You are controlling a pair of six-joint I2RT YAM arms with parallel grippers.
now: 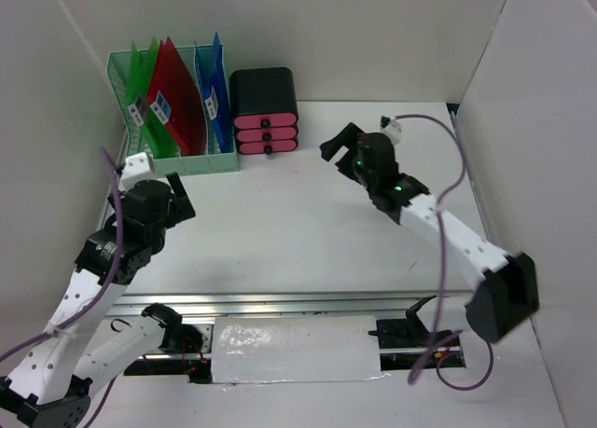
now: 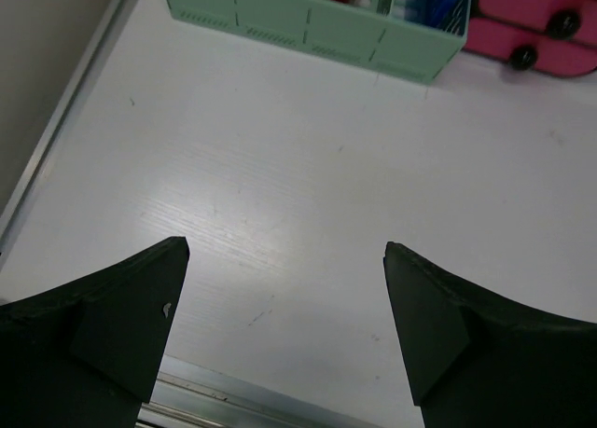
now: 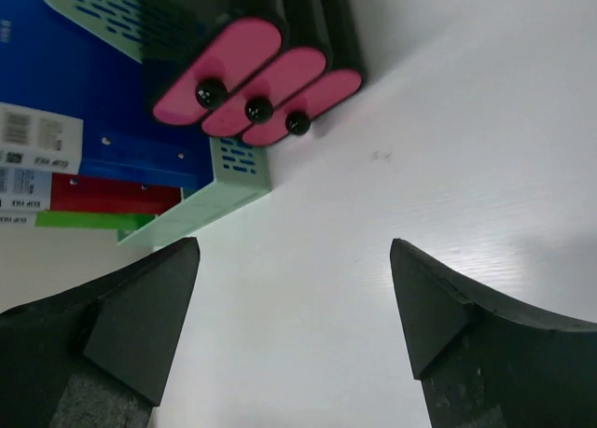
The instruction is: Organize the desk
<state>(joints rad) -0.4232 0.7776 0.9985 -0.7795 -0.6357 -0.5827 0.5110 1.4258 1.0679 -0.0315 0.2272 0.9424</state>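
The desk (image 1: 280, 223) is a white tabletop walled by white panels, with a silver rail (image 1: 280, 302) along its front. My left gripper (image 1: 179, 202) hovers over the desk's left side, in front of the file rack. In the left wrist view that gripper (image 2: 286, 251) stands open above bare white desk (image 2: 326, 167). My right gripper (image 1: 338, 146) is over the back middle, just right of the drawer box. The right wrist view shows it (image 3: 294, 246) open too, nothing between its fingers, only desk (image 3: 448, 120) below.
A mint-green slotted file rack (image 1: 173, 158) at the back left holds green, red and blue folders. Beside it stands a black drawer box (image 1: 264, 97) with three pink fronts (image 3: 261, 64). A white padded strip (image 1: 294, 349) lies in front of the rail.
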